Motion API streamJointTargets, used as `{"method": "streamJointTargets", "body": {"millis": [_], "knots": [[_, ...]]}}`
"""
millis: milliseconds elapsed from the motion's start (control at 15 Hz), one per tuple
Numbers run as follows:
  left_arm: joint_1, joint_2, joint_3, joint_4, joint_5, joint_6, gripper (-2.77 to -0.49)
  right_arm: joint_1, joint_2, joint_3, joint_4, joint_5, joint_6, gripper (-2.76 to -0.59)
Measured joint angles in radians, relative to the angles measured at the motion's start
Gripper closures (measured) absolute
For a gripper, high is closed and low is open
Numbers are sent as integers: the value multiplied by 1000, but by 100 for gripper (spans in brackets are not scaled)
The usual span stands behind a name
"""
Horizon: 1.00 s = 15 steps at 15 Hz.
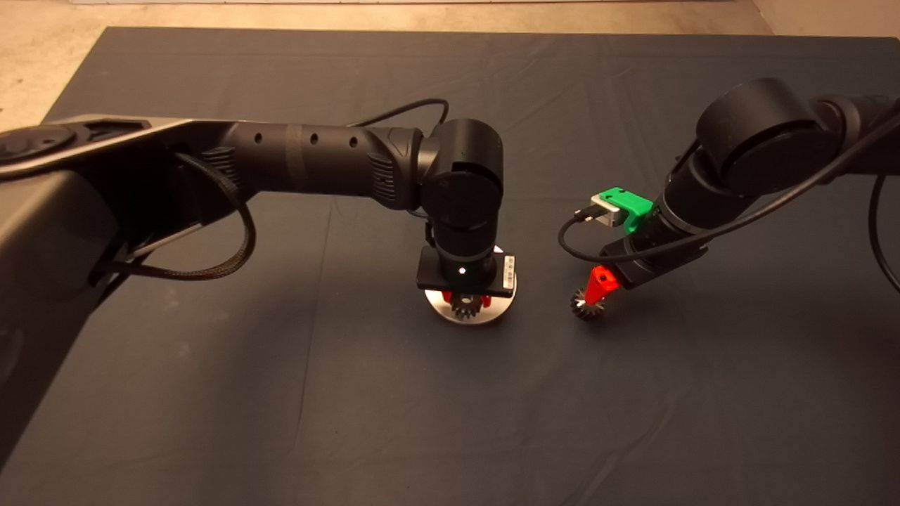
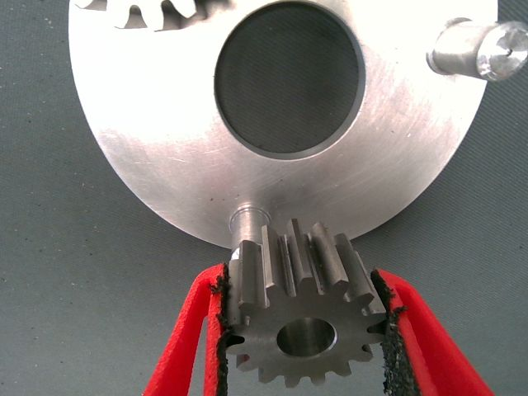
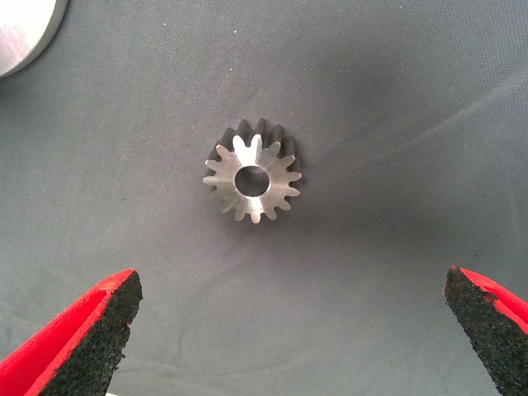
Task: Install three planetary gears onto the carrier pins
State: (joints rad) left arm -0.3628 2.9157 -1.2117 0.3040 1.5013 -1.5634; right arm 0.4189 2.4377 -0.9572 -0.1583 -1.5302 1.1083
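Observation:
The carrier disc [image 1: 492, 314] lies mid-mat and fills the left wrist view [image 2: 148, 140], with a large central hole. One bare pin [image 2: 245, 221] stands at its rim and another bare pin [image 2: 477, 51] further round. One planetary gear [image 2: 148, 12] sits on the disc at the picture's edge. My left gripper [image 1: 465, 301] is shut on a second gear [image 2: 301, 318], held just above the disc's edge, its hole offset from the near pin. My right gripper [image 1: 594, 295] is open above the third gear [image 3: 252, 181], which lies flat on the mat [image 3: 388, 107] between the fingers [image 3: 91, 330].
The third gear [image 1: 587, 307] lies a short way right of the disc. The disc's rim [image 3: 21, 29] shows in a corner of the right wrist view. The left arm's wrist hides most of the disc in the head view. Bare floor lies beyond the mat's far edge [image 1: 422, 29].

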Motion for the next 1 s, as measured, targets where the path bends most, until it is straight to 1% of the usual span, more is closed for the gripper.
{"method": "streamJointTargets", "body": {"millis": [200, 267, 400, 1000], "knots": [[0, -9, 0, 1, 5, 0, -88, 0, 0, 0, 0, 0, 0, -273], [0, -14, -1, 2, 12, 0, -88, 0, 0, -1, 0, 0, 0, -273], [0, -18, -4, 3, 19, 0, -88, 0, 0, -1, 0, 0, 0, -273], [0, -21, -4, 3, 18, 0, -88, 0, 0, -1, 0, 0, 0, -273]]}}
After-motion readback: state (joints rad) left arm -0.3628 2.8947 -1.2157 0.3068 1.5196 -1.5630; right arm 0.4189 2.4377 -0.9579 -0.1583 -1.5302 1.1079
